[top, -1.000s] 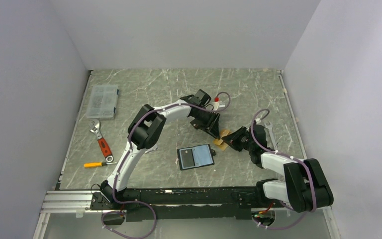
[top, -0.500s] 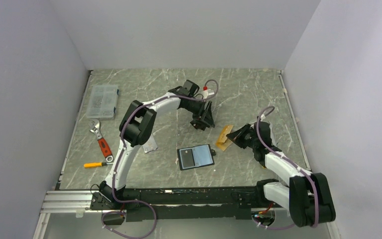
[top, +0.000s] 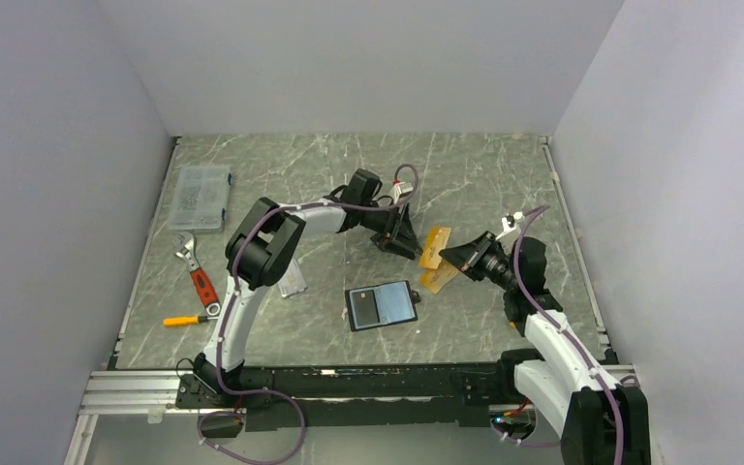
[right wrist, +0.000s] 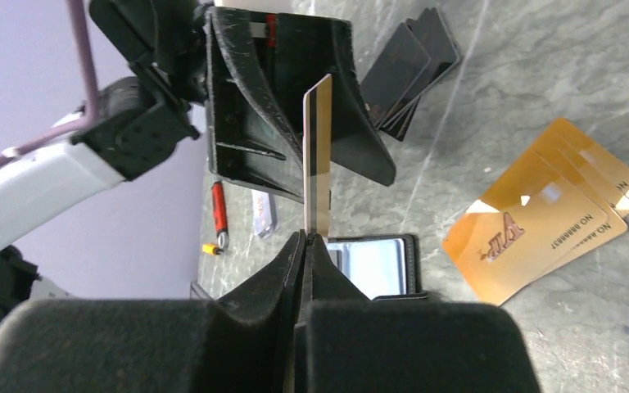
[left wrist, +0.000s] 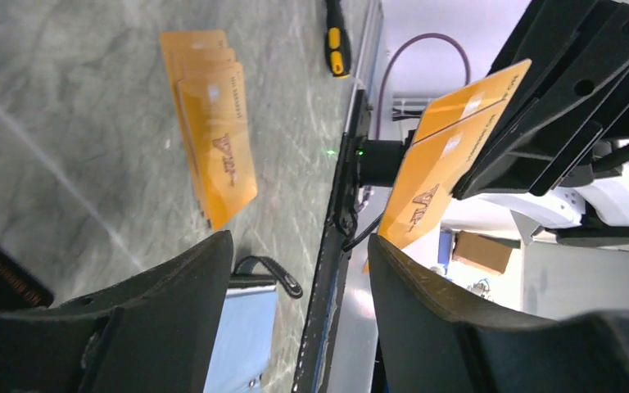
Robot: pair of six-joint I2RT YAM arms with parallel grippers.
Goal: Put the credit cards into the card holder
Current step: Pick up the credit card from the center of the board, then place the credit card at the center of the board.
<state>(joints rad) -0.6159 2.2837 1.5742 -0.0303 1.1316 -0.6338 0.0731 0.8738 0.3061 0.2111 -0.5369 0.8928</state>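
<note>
Raised since a second ago, the right gripper [right wrist: 305, 239] pinches overlapping orange cards [right wrist: 318, 155] at their end, jaws closed on them, so the cards stand edge-up above the table [top: 281, 174]. Facing it and near, the left gripper [left wrist: 295, 246] has its jaws open and empty; black cards [right wrist: 414, 57] lie fanned on the table behind it. More orange cards [top: 439, 281] lie fanned below the right gripper. Nearer the arm bases, the wallet [top: 381, 304] lies open, apart from both grippers.
</note>
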